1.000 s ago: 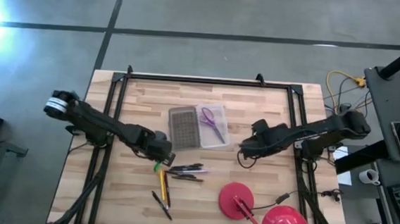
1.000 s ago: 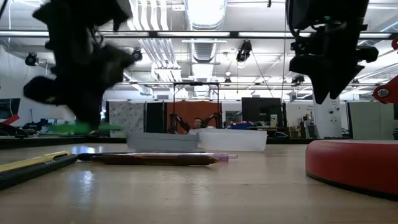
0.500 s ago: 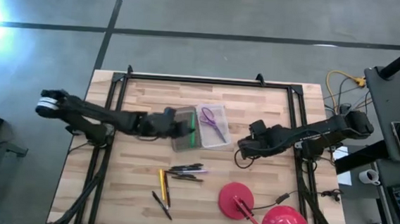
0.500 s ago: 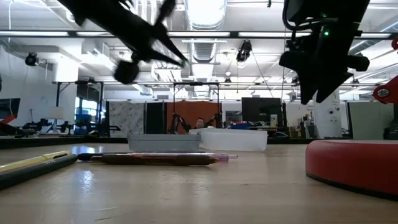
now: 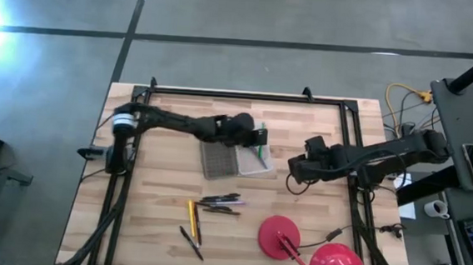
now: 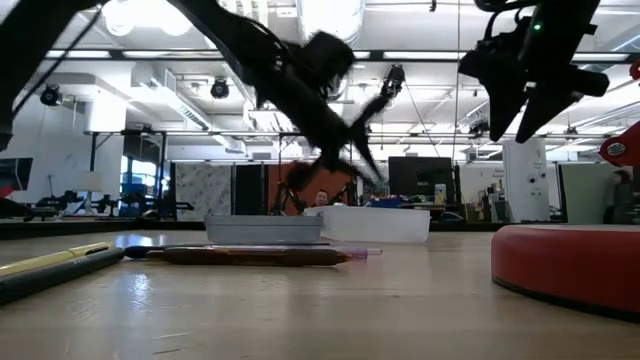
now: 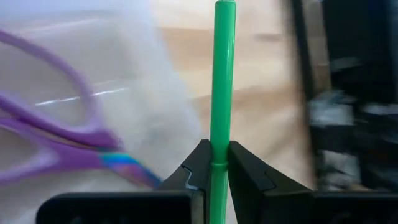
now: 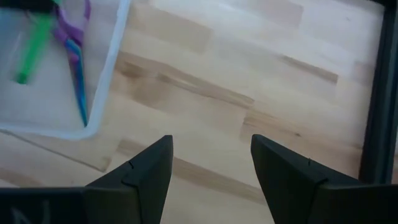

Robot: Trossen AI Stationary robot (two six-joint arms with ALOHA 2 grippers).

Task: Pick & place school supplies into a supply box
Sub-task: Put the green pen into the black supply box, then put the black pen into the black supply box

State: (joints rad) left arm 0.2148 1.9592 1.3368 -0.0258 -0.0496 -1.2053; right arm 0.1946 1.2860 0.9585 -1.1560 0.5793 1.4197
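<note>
Green marker (image 7: 222, 87), left wrist view: was pinched near its lower part by the left gripper (image 7: 214, 163) above the supply box (image 7: 93, 124); judged light, stiff, slippery.
High view: left arm was stretched over the box.
Right wrist view: right gripper (image 8: 211, 165) was held spread above bare table (image 8: 249, 93).

My arms are showing matte black all over, slim jointed links. My left arm (image 5: 179, 122) is wearing a pale silver-white ring beside the table's (image 5: 163, 228) left rail. My right gripper's (image 8: 210, 169) fingers (image 8: 144, 171) are looking like blunt black wedges with angled faces.
</note>
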